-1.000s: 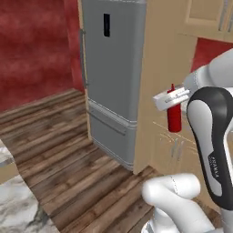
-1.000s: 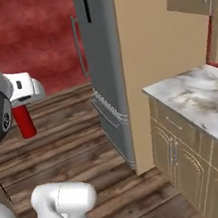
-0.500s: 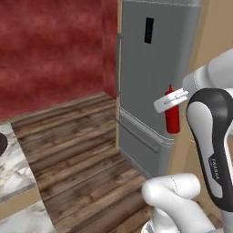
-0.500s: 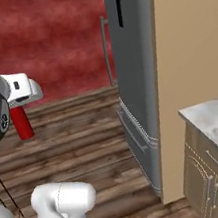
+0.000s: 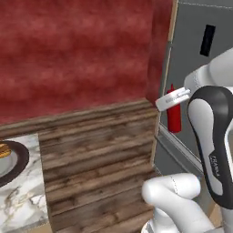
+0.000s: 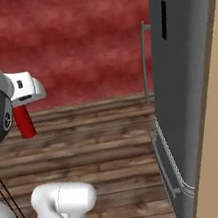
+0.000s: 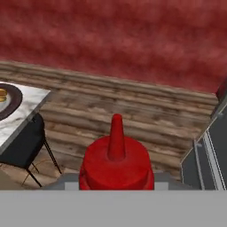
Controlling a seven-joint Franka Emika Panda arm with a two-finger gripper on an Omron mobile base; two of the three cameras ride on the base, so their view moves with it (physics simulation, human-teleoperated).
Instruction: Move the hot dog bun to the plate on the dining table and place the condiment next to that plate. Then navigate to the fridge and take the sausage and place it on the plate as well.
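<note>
At the far left of the left base view, the marbled surface [image 5: 20, 200] carries the dark plate [image 5: 16, 166] with the hot dog bun [image 5: 4, 149] on it; bare plank floor [image 5: 100, 150] lies between it and the closed fridge [image 5: 200, 68] on the right. The gripper [image 5: 172, 98] is closed around the condiment [image 5: 173, 113], held in the air in front of the fridge door. The hand view adds a black chair [image 7: 24, 144] tucked beside the surface, while the right base view shows the fridge's handle [image 6: 145, 66].
</note>
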